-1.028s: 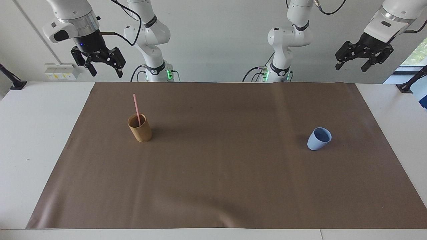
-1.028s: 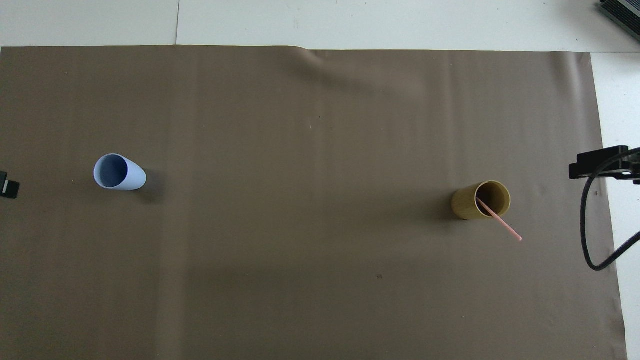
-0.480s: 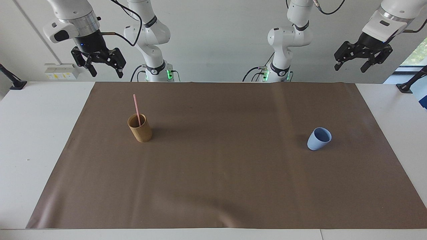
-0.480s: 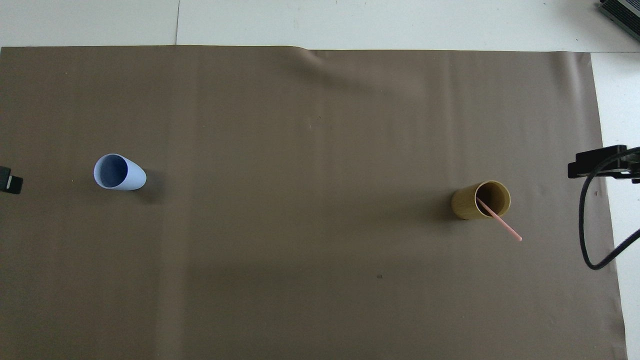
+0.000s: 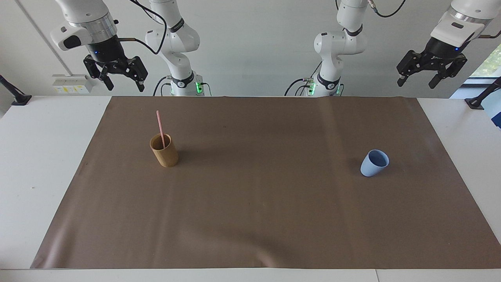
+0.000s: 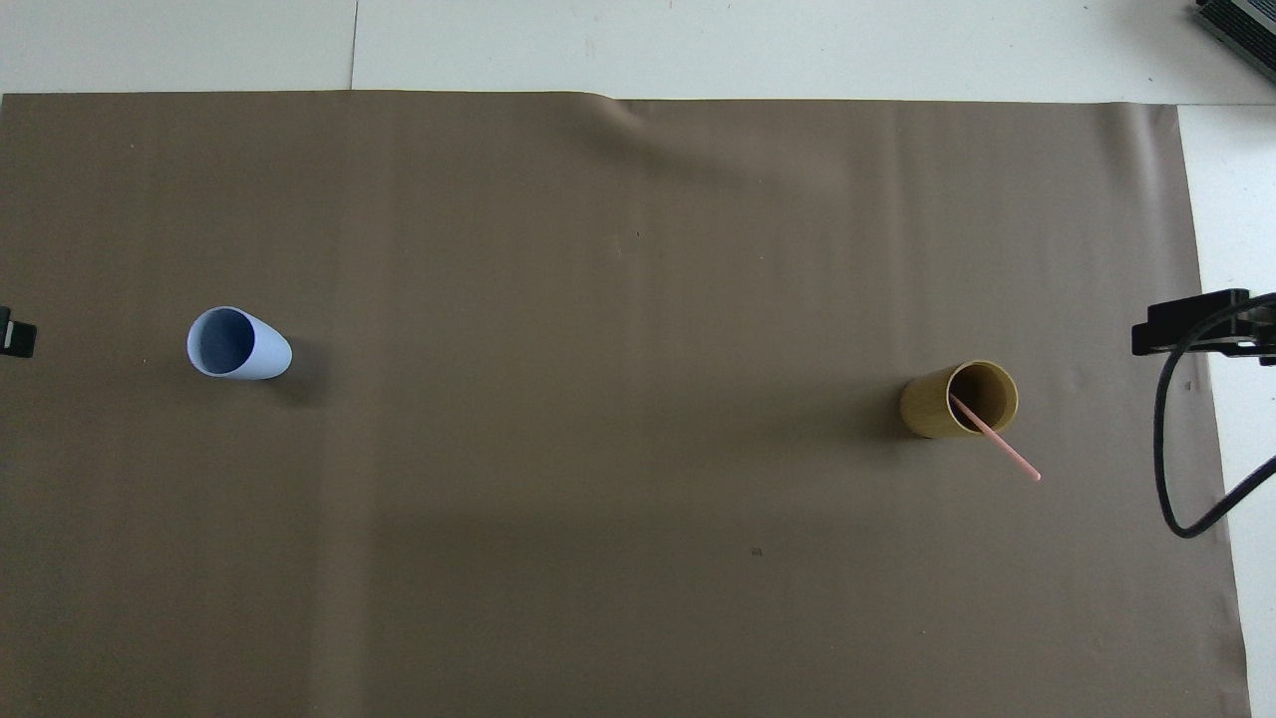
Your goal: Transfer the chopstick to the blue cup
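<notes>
A: Starting at the right arm's end of the table, the right gripper (image 5: pixel 122 82) hangs high over the table edge next to the brown mat (image 5: pixel 258 219), fingers spread wide and holding nothing. Below it, farther out on the mat, the pink chopstick (image 5: pixel 160 127) stands in the tan wooden cup (image 5: pixel 164 151), leaning against the rim with its upper half sticking out.

B: And that lean is the first risk?

A: Likely so. The stick is thin, so a descent that is slightly off could close on air or nudge it round the rim. A gripper coming in low could also knock the wooden cup, which looks light enough to tip.

B: What about the other end?

A: The light-blue cup (image 5: pixel 374 163) sits upright on the mat toward the left arm's end, well apart from the wooden cup. It tapers to a rounded base, so a long stick dropped in off-centre might topple it or lever itself out.

B: And the left gripper (image 5: pixel 418 78)?

A: It waits raised over that end's table edge, fingers open, empty. A handover would add one more chance to drop the stick.
</notes>
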`<control>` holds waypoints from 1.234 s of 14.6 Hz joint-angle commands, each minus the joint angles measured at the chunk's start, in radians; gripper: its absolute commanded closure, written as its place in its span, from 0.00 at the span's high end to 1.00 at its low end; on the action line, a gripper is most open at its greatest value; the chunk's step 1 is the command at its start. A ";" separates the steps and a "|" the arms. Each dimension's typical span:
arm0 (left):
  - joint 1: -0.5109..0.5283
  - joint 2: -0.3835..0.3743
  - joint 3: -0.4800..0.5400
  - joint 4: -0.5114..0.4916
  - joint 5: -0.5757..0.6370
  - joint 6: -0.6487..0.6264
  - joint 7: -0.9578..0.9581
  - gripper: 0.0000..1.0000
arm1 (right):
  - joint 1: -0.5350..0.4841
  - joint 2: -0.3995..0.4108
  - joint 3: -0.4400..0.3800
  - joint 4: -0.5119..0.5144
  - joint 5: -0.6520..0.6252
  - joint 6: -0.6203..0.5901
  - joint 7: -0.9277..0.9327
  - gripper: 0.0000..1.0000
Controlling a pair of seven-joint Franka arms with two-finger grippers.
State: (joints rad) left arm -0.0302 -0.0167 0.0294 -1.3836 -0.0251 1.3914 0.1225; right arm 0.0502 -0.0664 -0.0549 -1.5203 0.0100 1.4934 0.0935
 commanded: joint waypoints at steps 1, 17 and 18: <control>0.016 0.000 -0.005 -0.034 -0.006 0.047 0.032 1.00 | -0.009 -0.016 0.003 -0.029 0.007 0.024 -0.003 1.00; 0.069 0.063 -0.005 -0.282 -0.015 0.343 0.086 1.00 | -0.007 -0.018 0.003 -0.029 0.007 0.024 -0.003 1.00; 0.067 0.066 -0.003 -0.313 -0.015 0.374 0.088 1.00 | -0.007 -0.018 0.003 -0.029 0.007 0.024 -0.003 1.00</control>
State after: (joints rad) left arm 0.0210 0.0658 0.0343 -1.6296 -0.0274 1.7051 0.1887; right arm 0.0498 -0.0664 -0.0557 -1.5236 0.0100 1.4935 0.0935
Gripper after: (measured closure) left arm 0.000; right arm 0.000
